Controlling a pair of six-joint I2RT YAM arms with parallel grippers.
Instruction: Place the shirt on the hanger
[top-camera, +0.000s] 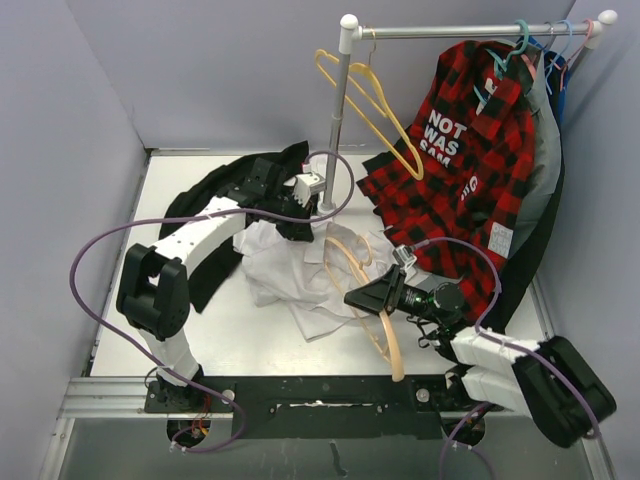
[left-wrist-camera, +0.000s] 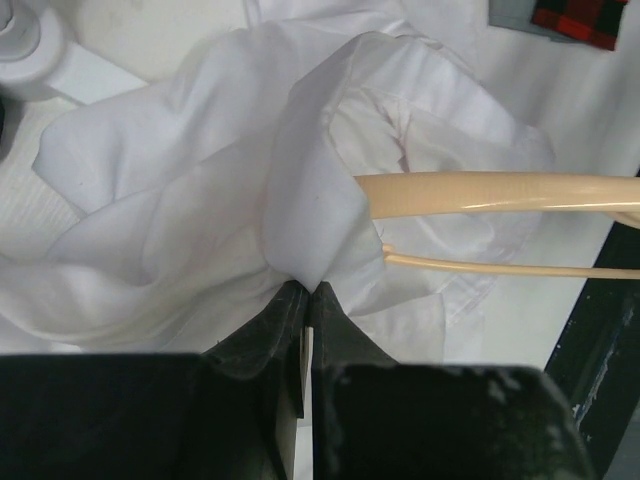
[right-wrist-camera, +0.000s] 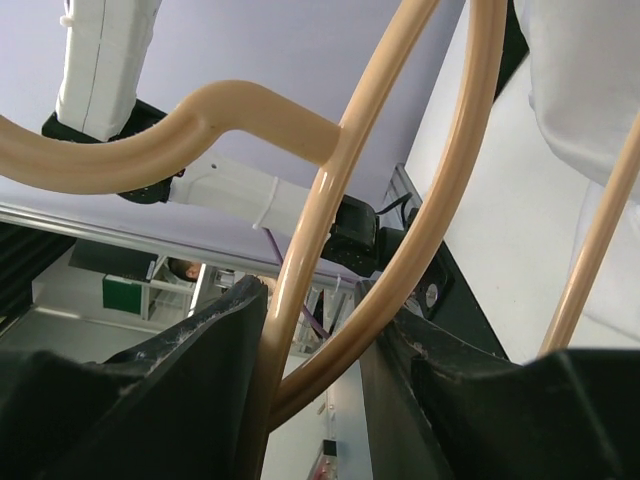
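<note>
White shirt nipped by left end effector, touching hanger

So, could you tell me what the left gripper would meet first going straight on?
More of the thin white fabric shirt the left gripper is pinching; beyond that fold, unclear.

Rack pole — just behind shirt

One hanger end buried inside shirt folds; other runs off left wrist view's right edge.
</note>
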